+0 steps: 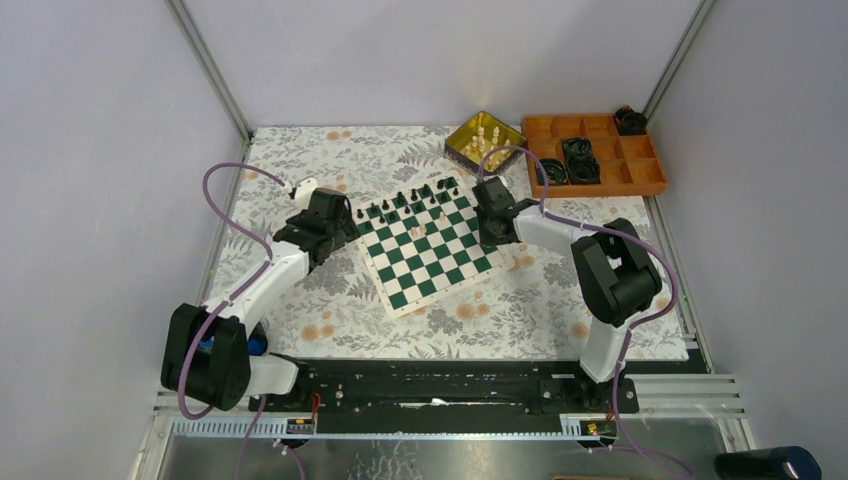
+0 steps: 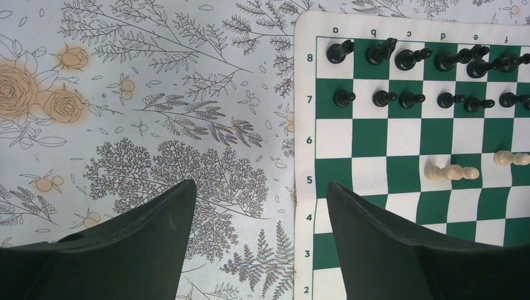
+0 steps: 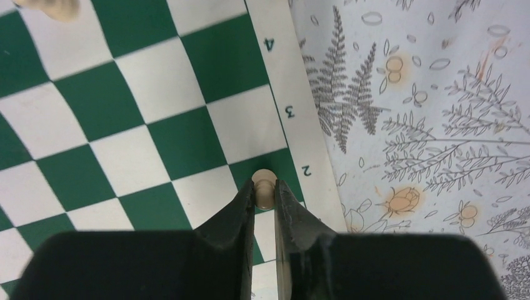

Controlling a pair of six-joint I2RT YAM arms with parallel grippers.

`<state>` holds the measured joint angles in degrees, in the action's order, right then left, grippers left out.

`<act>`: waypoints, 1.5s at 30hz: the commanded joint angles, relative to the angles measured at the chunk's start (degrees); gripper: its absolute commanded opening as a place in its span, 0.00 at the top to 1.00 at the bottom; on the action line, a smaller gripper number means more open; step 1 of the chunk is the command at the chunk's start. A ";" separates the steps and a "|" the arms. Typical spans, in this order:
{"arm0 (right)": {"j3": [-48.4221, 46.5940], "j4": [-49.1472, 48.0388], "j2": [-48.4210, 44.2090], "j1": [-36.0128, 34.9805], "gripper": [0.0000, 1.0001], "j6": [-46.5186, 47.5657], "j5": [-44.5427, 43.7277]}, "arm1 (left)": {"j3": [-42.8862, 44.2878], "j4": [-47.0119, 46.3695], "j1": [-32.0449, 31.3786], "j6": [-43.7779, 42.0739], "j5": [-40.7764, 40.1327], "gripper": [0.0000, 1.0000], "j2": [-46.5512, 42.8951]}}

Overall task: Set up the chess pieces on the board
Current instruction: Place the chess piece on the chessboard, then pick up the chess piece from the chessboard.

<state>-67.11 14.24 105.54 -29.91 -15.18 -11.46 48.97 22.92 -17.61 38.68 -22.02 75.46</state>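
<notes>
The green-and-white board (image 1: 440,262) lies at the table's middle. Black pieces (image 1: 410,200) stand in two rows along its far edge; the left wrist view shows them on ranks 7 and 8 (image 2: 406,59). Three cream pieces (image 2: 451,173) sit near rank 5. My left gripper (image 2: 260,187) is open and empty, straddling the board's left border (image 2: 305,156). My right gripper (image 3: 265,187) is shut on a cream piece (image 3: 264,180) over the green square beside the 2 mark, at the board's right edge (image 1: 490,225).
A gold tin (image 1: 484,140) holding several cream pieces stands behind the board. An orange compartment tray (image 1: 640,175) with black coiled cables is at the back right. A floral cloth (image 1: 300,170) covers the table. Grey walls enclose it.
</notes>
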 commanded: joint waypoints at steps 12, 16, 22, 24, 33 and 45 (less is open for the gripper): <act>0.65 -1.69 -1.02 -1.02 0.93 -1.17 -2.79 | -1.23 -0.25 -0.40 -0.85 -0.03 0.17 -1.63; 0.75 -1.46 -1.37 -1.39 0.75 -1.08 -2.51 | -1.33 -0.26 -0.41 -0.88 0.01 0.17 -1.76; -0.39 -0.46 -1.77 -2.07 0.64 -0.91 -2.54 | -1.36 -0.29 -0.37 -0.71 0.19 0.17 -2.04; -1.04 -0.13 -2.01 -2.22 0.63 -0.63 -2.90 | -1.23 -0.25 -0.36 -0.66 0.25 0.17 -2.04; -7.99 2.09 -1.17 -2.19 0.60 1.81 -3.57 | -0.99 -0.21 -0.40 -0.53 -0.35 0.17 -2.68; -26.34 5.28 12.67 -2.17 0.47 5.62 4.37 | 0.77 -0.27 -0.41 -0.96 -1.01 0.16 -0.87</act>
<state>-88.01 17.50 114.24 -31.57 -11.70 -10.61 48.03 23.14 -17.63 38.63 -21.87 74.19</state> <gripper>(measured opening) 0.527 0.837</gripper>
